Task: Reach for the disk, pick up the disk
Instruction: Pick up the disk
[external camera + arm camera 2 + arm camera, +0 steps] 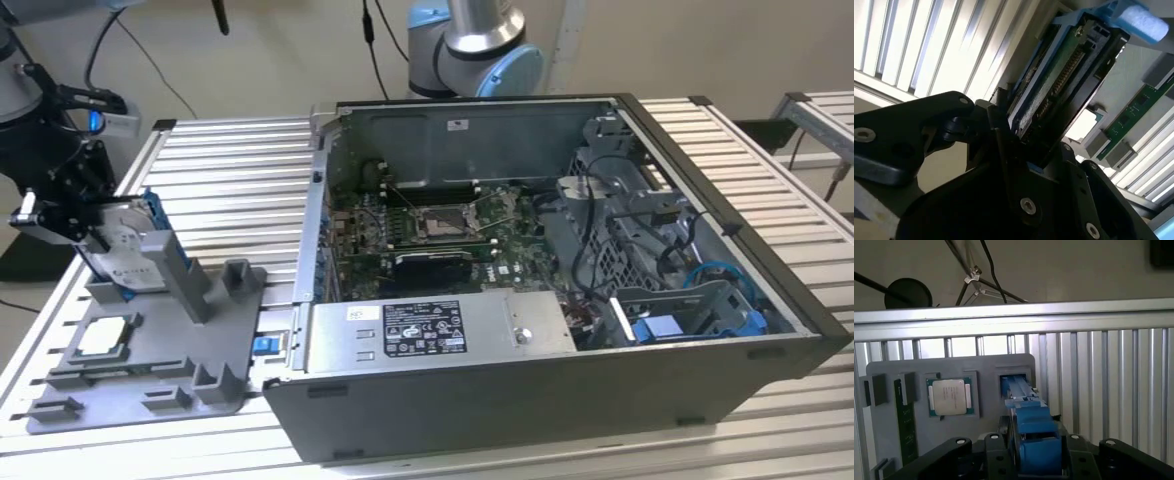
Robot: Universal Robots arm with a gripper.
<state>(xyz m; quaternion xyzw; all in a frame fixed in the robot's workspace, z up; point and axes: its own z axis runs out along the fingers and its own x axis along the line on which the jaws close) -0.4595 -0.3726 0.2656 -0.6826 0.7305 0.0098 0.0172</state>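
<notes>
The disk point(134, 238), a silver drive edged by a blue bracket, stands on edge in a slot of the grey holder tray point(160, 370) at the exterior view's left. My gripper point(91, 225) is at the disk's upper end, its black fingers on either side of it. In the second wrist view the fingers point(999, 125) press against the drive's faces, with the disk point(1064, 70) running away from them. In the first wrist view the blue bracket edge of the disk point(1026, 410) sits between the two jaws and its far end rests in the tray slot.
A square silver processor chip point(104, 340) point(949, 396) lies in the tray beside the disk's slot, with a green memory stick point(904, 425) beyond it. An open computer case point(534, 250) takes up the middle of the slatted metal table point(227, 180). Another arm's base point(467, 40) stands behind.
</notes>
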